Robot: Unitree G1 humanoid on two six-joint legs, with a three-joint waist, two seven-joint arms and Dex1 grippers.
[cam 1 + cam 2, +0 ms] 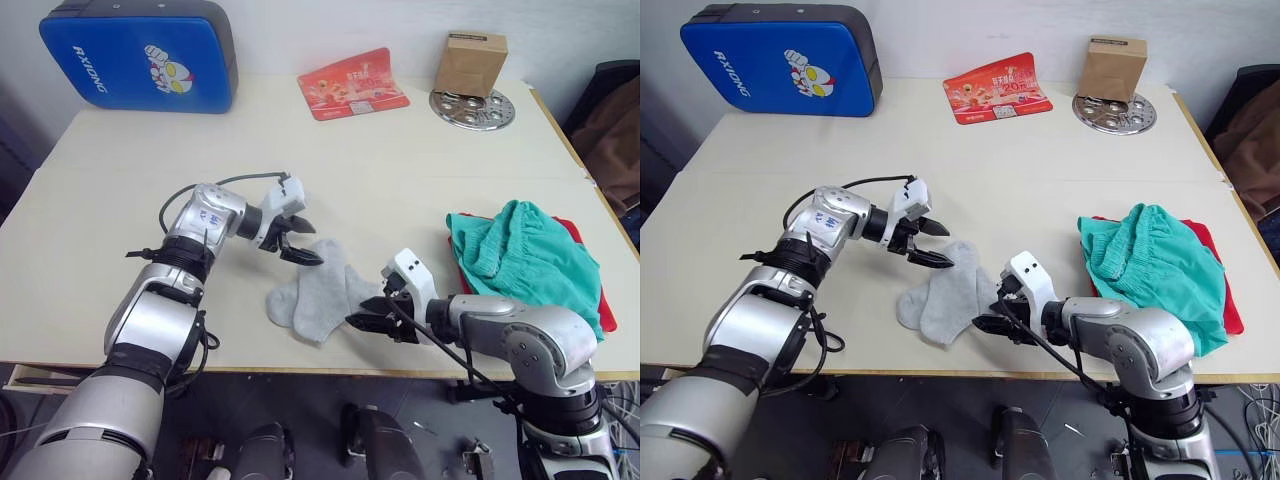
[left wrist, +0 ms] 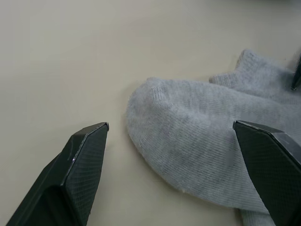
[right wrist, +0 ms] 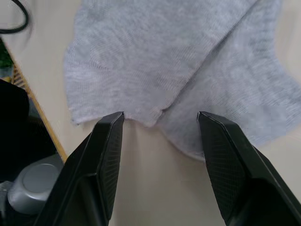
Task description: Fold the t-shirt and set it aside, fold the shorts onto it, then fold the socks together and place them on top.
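- The table (image 1: 120, 170), pale and wide, carries the laundry job near its close: two garments already sit stacked at the robot's right, and the last pair lies at the near edge, between the arms.
- The shorts (image 1: 525, 262), teal-green, rest in a loose heap on top of the pile; they look bundled more than flat, so that fold reads as roughly done.
- The t-shirt (image 1: 572, 232), bright red, lies beneath them, showing as a strip at the pile's far and right edges.
- At the far edge stand a blue padded case (image 1: 140, 55), a red printed card (image 1: 352, 82), and a brown box (image 1: 470, 62) on a round metal plate (image 1: 490, 112), all well apart from the work.
- The socks (image 1: 322, 290), light grey, lie overlapped on the table, long axis running from the near left to the far right; judging by this, folding them together and placing them on the pile remain.
- The left gripper (image 1: 296, 240) hovers at their far end, fingers spread, one toe between them in the wrist view.
- The right gripper (image 1: 383, 322) sits at their right edge, fingers parted, holding nothing.
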